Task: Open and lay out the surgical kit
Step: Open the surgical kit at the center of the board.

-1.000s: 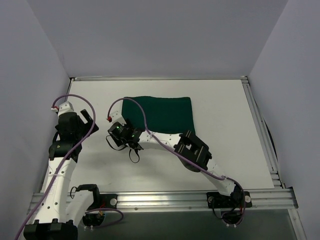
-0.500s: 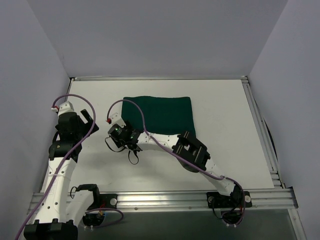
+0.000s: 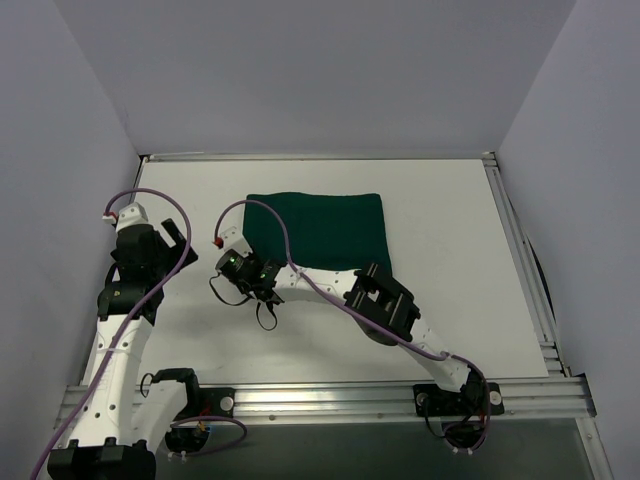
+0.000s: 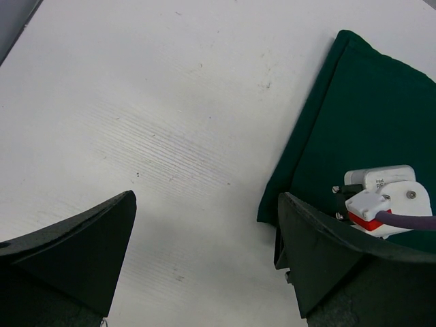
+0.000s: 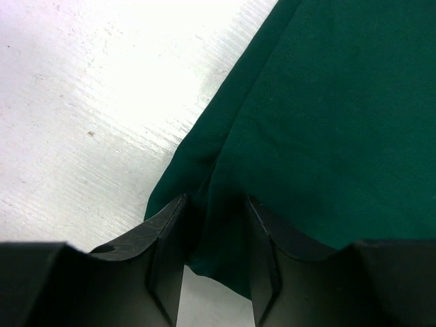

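Two robot arms share a white table (image 3: 440,250), seen from above. On the left, the left gripper (image 3: 176,232) hangs over bare tabletop just left of the kit. Its jaws are spread wide and hold nothing. Its wrist camera shows both dark fingers (image 4: 75,245) framing white surface, with the cloth's left edge beyond the right-hand finger.

At centre, the dark green cloth wrap (image 3: 320,225) of the surgical kit lies flat as a folded rectangle on the far half of the table, its contents out of sight. The right arm stretches from its base at the near right to the wrap's near-left corner, where the right gripper (image 5: 214,204) sits low over the table. Its jaws stand partly apart, one finger on each side of that corner. The fabric rises in a small ridge between them and touches both. Whether the corner is firmly clamped or merely bracketed cannot be told.

A white-and-red connector (image 4: 371,204) with a purple cable (image 4: 409,219) on that gripper shows above the green cloth in the left wrist view.
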Available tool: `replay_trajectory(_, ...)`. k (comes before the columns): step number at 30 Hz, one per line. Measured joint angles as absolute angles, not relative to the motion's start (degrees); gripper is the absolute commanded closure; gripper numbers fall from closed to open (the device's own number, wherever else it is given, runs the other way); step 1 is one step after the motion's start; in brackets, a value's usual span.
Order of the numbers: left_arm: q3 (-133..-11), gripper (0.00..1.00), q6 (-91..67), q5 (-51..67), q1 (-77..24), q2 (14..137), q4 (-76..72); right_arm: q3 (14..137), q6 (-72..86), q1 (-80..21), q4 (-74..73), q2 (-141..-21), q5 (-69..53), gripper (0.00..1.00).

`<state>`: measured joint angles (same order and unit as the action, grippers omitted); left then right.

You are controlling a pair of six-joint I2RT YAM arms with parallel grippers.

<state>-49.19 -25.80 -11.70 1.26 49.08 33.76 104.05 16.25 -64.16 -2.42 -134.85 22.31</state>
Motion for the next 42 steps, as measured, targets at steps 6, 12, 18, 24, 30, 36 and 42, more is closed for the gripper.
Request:
replay_trajectory(6,-49.2,0.05,-25.8,-11.5,1.4,49.1,33.7,104.0,16.5,-63.8,-3.2,-134.8,22.3,0.85)
replay_trajectory(12,-49.2,0.06,-25.8,-11.4,1.6,49.1,33.7,104.0,16.6,-63.1,-4.0,-134.8,22.3,1.0)
replay_trajectory(18,-49.2,0.06,-25.8,-11.3,1.6,49.1,33.7,104.0,16.5,-63.0,-4.5,-134.5,22.2,1.0)
replay_trajectory(24,-49.2,0.06,-25.8,-11.2,1.6,49.1,33.7,103.8,16.2,-62.4,-6.0,-132.3,22.7,1.0)
replay_trajectory(30,-49.2,0.06,-25.8,-11.2,1.7,49.1,33.7,100.8,15.8,-60.5,-7.1,-126.0,25.4,1.0)
replay_trajectory(36,-49.2,0.05,-25.8,-11.0,1.8,48.8,33.7,91.4,16.0,-53.3,-6.5,-118.1,30.3,1.0)
replay_trajectory(42,-49.2,0.05,-25.8,-10.6,2.0,48.0,33.7,81.8,14.9,-40.8,-7.9,-114.0,39.8,1.0)
